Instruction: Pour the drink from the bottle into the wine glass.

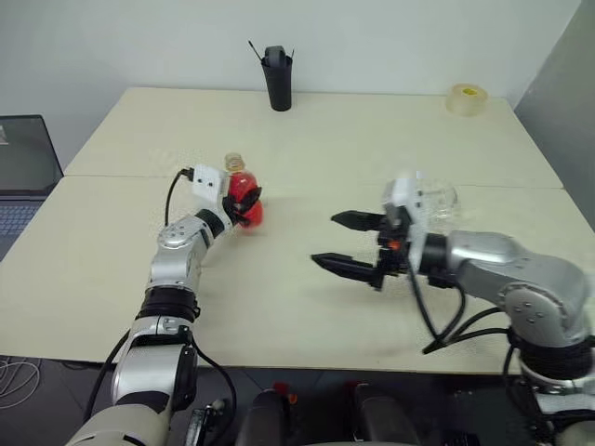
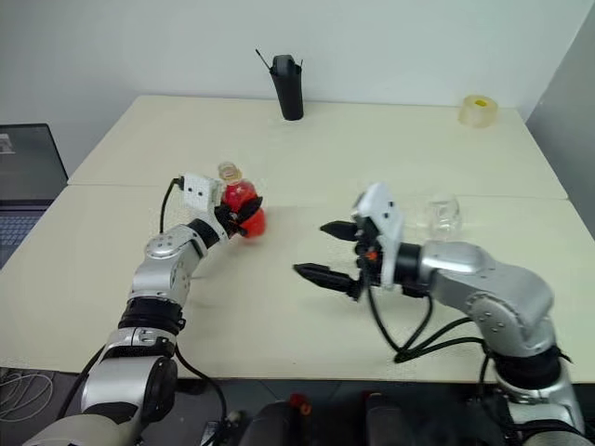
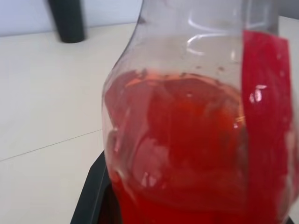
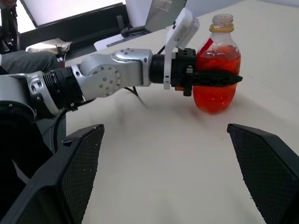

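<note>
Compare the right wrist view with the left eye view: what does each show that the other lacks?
Right wrist view alone: the bottle's open, uncapped mouth. Left eye view alone: the wine glass behind the right arm, the black pen holder and the tape roll at the table's far edge. Both: the left hand shut on the bottle of red drink, held just above the table, and the right hand open.
</note>
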Available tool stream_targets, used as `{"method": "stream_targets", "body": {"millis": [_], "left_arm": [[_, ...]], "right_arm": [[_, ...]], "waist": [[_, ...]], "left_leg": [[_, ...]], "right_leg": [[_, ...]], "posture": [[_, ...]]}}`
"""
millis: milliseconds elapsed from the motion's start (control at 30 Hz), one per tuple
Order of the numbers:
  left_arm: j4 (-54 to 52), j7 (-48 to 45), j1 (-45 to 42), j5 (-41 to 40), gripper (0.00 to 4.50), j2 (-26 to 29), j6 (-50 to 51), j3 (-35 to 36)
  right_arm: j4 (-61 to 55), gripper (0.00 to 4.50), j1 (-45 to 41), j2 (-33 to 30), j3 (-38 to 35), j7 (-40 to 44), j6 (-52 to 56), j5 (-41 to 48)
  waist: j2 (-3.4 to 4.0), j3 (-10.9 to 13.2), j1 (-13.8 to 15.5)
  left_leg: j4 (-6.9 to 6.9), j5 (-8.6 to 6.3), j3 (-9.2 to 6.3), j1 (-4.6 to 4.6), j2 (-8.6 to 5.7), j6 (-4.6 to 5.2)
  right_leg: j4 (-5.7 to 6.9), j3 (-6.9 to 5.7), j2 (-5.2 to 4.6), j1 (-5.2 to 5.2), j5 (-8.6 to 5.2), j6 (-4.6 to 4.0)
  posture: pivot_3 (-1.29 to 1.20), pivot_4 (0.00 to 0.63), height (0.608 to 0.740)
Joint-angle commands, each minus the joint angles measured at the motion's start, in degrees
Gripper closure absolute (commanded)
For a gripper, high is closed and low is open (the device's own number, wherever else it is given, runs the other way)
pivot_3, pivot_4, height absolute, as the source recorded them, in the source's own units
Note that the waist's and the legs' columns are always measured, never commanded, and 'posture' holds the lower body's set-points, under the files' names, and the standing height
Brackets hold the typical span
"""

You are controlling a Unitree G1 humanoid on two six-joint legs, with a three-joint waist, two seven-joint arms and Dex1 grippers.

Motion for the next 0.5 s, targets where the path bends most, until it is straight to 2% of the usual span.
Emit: {"method": "stream_targets", "body": {"millis": [33, 200, 500], "left_arm": [[-2.21, 6.71, 1.90, 0.89, 2.95, 1.12, -1.69, 3.26], [-2.83, 13.12, 4.10, 1.15, 2.95, 1.26, -1.37, 5.67], [-3.46, 18.07, 6.22, -0.33, 2.95, 0.71, -0.02, 7.85]], "right_arm": [[2.00, 0.00, -2.72, 3.64, 4.83, -2.37, -2.30, -5.07], [5.66, 0.00, -4.85, 7.15, 8.10, -2.21, -4.64, -10.11], [7.34, 0.00, -5.96, 7.83, 9.21, 2.07, -5.72, -12.40]], "waist": [[-0.01, -0.01, -0.02], [-0.08, -0.05, -0.14], [-0.09, -0.07, -0.42]], "left_leg": [[0.00, 0.00, 0.02, 0.00, -0.01, -0.01], [0.01, 0.01, 0.02, 0.05, -0.01, -0.03], [-0.02, 0.01, 0.08, 0.14, -0.02, -0.02]], "right_leg": [[0.00, 0.00, -0.03, 0.00, 0.00, 0.01], [0.04, 0.00, -0.24, 0.00, 0.00, 0.01], [0.08, -0.01, -0.22, 0.00, 0.01, 0.01]], "posture": [[0.00, 0.150, 0.740], [0.00, 0.150, 0.740], [0.00, 0.150, 0.740]]}}
